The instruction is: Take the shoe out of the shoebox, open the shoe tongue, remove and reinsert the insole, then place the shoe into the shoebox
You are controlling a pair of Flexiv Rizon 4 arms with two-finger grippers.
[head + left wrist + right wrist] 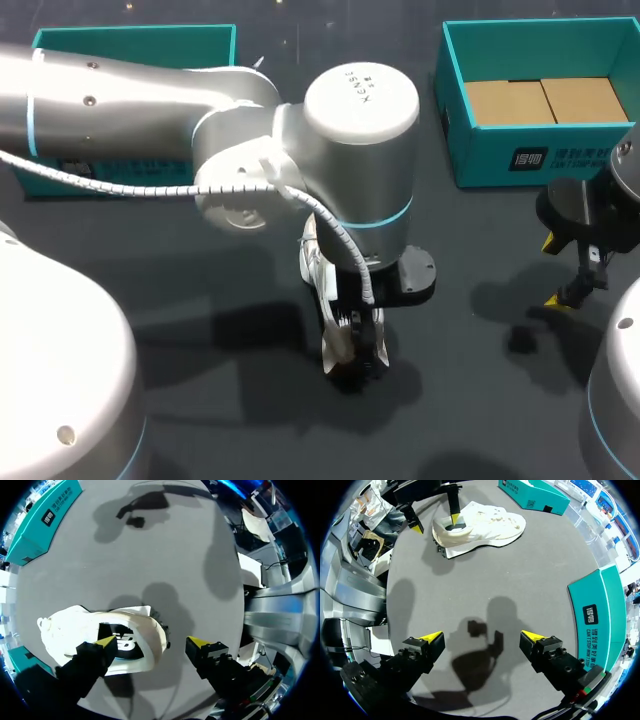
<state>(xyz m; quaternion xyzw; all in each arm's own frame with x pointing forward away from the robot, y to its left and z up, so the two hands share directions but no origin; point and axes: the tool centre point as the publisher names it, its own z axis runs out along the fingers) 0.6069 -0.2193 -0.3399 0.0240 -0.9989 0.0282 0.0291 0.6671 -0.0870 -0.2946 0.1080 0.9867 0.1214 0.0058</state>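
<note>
A white shoe (318,268) stands on its sole mid-table, mostly hidden under my left arm. My left gripper (152,642) stands open over its heel end. One fingertip (107,641) dips into the shoe (75,627) opening, and the other hangs clear behind the heel. A flat white piece (125,667) shows under the heel. From the right wrist view, the shoe (485,525) lies far ahead with my left gripper (436,524) on it. My right gripper (552,272) hovers open and empty at the right, above bare table (482,637). The teal shoebox (470,150) stands at the back right.
A second teal box part (130,45) sits at the back left. A dark shadow lies on the table under my right gripper. The shoebox wall (595,615) is close beside the right gripper.
</note>
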